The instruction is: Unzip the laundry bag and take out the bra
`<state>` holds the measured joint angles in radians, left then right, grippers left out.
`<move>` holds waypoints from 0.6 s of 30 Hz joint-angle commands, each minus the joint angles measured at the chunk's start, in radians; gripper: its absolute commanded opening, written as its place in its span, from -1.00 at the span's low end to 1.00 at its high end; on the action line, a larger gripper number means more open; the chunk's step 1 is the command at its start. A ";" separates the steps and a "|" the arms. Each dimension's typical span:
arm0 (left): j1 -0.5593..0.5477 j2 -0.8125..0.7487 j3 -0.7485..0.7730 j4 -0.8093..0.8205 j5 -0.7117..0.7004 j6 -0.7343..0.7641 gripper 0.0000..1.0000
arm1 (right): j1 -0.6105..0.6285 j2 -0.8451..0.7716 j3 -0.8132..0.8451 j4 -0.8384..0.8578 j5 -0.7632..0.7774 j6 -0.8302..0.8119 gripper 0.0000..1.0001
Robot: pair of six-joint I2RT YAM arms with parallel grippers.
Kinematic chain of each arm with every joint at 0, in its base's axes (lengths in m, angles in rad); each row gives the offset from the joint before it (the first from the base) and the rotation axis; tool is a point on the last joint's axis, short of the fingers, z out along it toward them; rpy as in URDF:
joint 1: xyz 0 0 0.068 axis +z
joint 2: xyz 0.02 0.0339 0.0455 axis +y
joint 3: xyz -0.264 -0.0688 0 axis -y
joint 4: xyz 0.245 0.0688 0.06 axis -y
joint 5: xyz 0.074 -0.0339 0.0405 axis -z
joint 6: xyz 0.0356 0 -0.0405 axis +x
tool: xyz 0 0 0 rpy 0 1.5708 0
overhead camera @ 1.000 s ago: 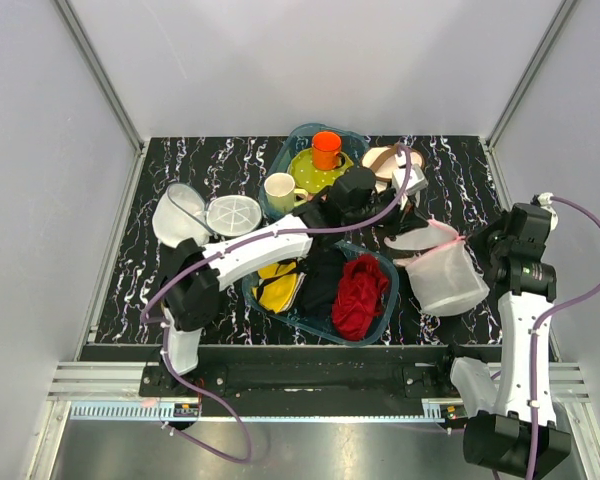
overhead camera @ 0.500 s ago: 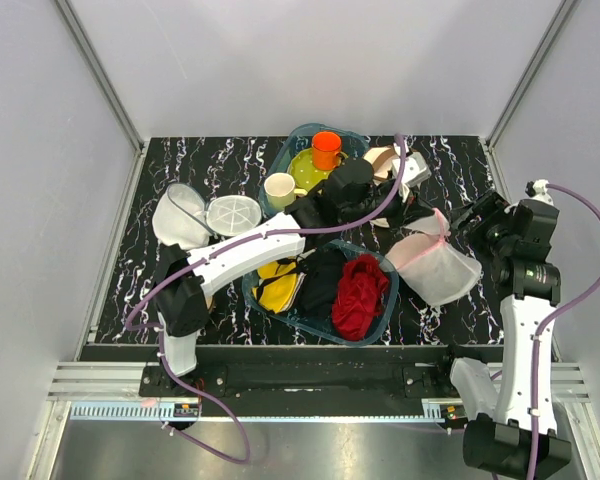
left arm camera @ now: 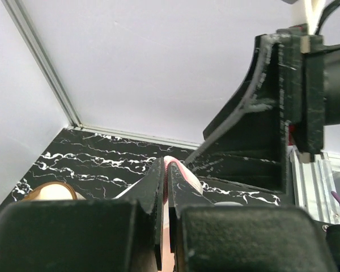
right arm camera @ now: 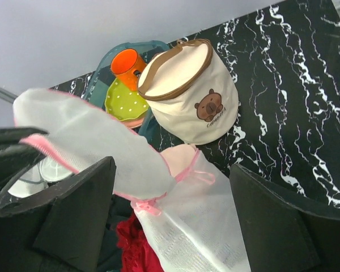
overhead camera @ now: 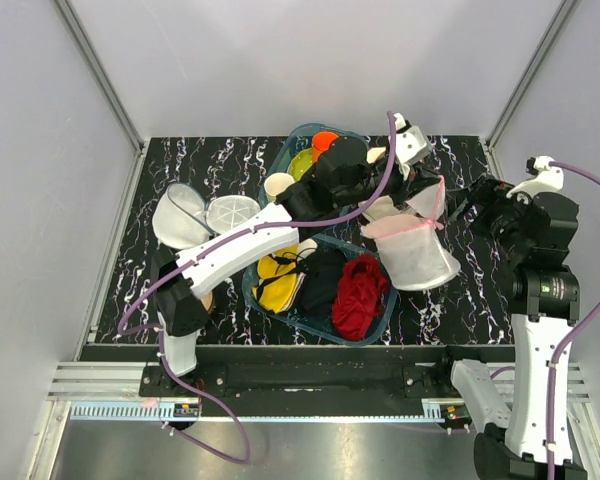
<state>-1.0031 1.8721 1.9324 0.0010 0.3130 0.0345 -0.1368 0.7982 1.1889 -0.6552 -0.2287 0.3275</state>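
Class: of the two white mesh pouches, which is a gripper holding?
The laundry bag with pink zip trim, pinched at its rim by the left gripper; the plain mesh pouch at far left sits untouched.

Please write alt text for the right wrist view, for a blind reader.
A white mesh laundry bag with pink trim hangs just beyond the open right pincer, the pale pink bra showing at its mouth. A cream basket is behind.
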 commanded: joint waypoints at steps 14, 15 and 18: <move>0.001 -0.050 0.054 0.091 -0.055 0.067 -1.00 | 0.043 -0.126 -0.034 0.080 -0.104 -0.120 0.92; 0.003 -0.053 0.051 0.097 -0.055 0.064 -1.00 | 0.046 -0.123 -0.034 0.078 -0.109 -0.122 0.92; 0.003 -0.057 0.050 0.105 -0.048 0.058 -1.00 | 0.052 -0.099 -0.046 0.081 -0.147 -0.131 0.94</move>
<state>-1.0031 1.8721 1.9503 -0.0032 0.2821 0.0795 -0.0963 0.6807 1.1496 -0.6205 -0.3363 0.2226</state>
